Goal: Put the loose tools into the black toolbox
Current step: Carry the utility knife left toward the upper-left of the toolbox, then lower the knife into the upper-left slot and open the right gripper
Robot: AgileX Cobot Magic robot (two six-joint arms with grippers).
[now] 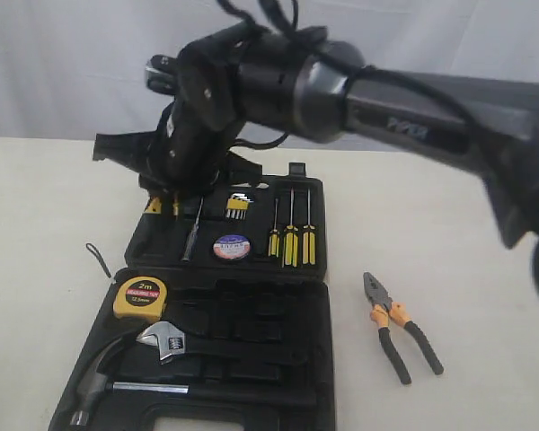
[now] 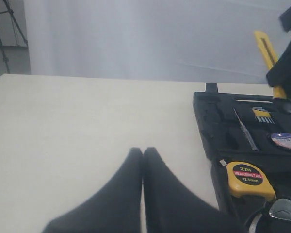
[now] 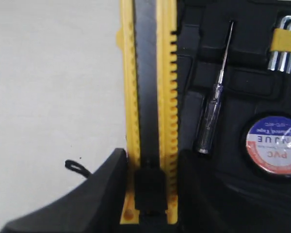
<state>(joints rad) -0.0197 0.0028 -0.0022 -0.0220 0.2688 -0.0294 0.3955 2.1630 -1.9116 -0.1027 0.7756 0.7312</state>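
Utility knife gripped over edge of black toolbox; tape measure, tape roll inside; pliers beside.

Pliers lie on the table right of the open black toolbox.

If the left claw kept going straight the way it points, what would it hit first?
Probably nothing soon: ahead of the left gripper lies only bare table, the black toolbox off to its side. Farther on hangs a white curtain, though depth is hard to judge.

Dk grey right arm w/ blk cables, left pincer blk tapered fingers
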